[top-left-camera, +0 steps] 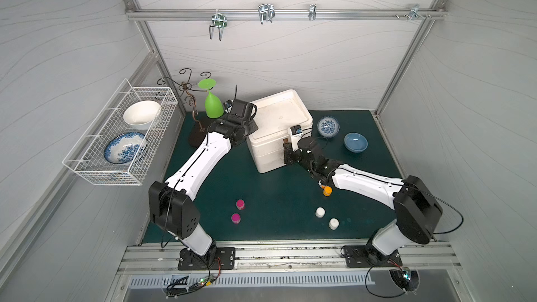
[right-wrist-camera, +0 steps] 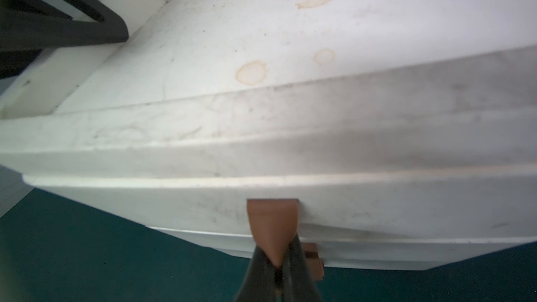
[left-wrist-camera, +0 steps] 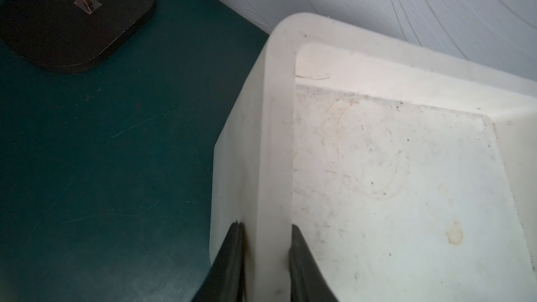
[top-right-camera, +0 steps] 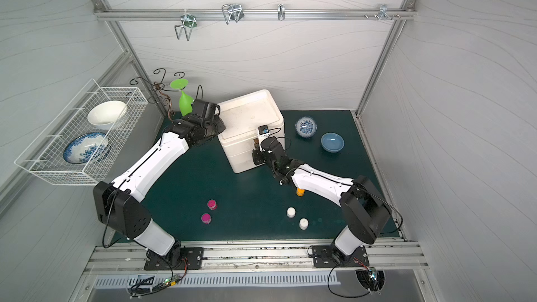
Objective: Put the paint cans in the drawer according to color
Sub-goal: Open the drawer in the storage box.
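- Right pincer [right-wrist-camera: 277, 257] is clenched on the brown tab [right-wrist-camera: 271, 222] of the chest [top-left-camera: 279, 117], at the back edge of the bench [top-left-camera: 276, 193].
- Left pincer [left-wrist-camera: 266, 228] clamps its top rim; the chest seems light and may slide.
- Cans [top-left-camera: 240, 204] stand near the front edge: small, smooth, grip the sides.

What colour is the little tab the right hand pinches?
The tab is brown, clearest in the right wrist view.
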Robot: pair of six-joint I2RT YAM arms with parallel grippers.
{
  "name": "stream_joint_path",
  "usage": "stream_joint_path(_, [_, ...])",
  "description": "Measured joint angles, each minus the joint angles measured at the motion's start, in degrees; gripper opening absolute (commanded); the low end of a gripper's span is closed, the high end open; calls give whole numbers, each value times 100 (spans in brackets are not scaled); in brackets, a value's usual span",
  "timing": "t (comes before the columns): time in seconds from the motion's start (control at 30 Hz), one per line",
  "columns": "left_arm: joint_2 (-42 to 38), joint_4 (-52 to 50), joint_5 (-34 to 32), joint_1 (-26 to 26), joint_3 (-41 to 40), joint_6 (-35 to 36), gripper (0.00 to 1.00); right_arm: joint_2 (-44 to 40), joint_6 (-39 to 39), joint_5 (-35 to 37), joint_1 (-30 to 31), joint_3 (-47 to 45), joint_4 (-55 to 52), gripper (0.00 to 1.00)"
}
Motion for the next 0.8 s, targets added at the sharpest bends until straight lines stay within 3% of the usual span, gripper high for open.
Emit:
stream_joint_path(0.2, [415,-590,-282,-170,649,-188,0,-468,-199,-144,-20,-105,-713,0])
stream_joint_path(0.47, [446,-667,-577,-275,686,-505,0,-966,-166,-153,-20,-284,-1362,0])
stream_joint_path(0.8, [686,-946,-616,-328,1060,-243,0,-1753,11,-24,308,-573,-2157,0])
